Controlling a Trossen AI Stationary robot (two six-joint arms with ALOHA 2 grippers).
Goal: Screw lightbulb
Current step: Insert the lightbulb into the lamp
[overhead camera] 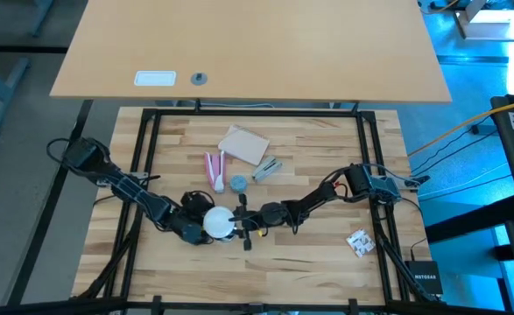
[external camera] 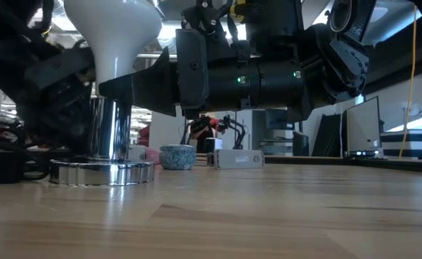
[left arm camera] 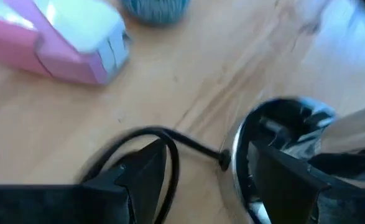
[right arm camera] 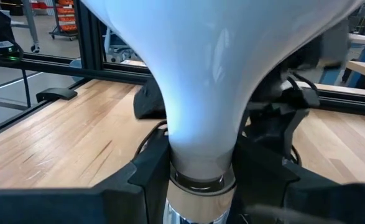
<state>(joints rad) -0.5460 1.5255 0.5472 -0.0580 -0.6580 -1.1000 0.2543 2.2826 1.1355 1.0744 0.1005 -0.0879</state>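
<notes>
The pale white lightbulb (overhead camera: pixel 218 220) stands upright, its narrow end in a silvery socket (external camera: pixel 110 129) on a round chrome disc (external camera: pixel 103 173) with a black cord (left arm camera: pixel 170 146). My right gripper (right arm camera: pixel 201 171), reaching in from the table's right, is shut on the bulb (right arm camera: pixel 201 74). My left gripper (left arm camera: pixel 210 180) comes from the left and is open at the disc's rim (left arm camera: pixel 237 168). One of its fingers (left arm camera: pixel 281 180) is over the disc and the other (left arm camera: pixel 138 180) is beside the cord. My right gripper pinches the bulb's narrow neck (right arm camera: pixel 201 158), just above the socket, between its two fingers (right arm camera: pixel 148 171). The fingers come level from the table's right. The bulb stands upright, dome up, its lower end in the socket. My left gripper: I cannot tell whether its finger touches the disc.
A pink-and-white pack (overhead camera: pixel 214 169), a light-blue round cap (overhead camera: pixel 239 183), a small grey box (overhead camera: pixel 267 168) and a brown card box (overhead camera: pixel 243 144) lie beyond the bulb. A small printed packet (overhead camera: pixel 360 241) lies near the right. A black frame (overhead camera: pixel 143 157) borders the table.
</notes>
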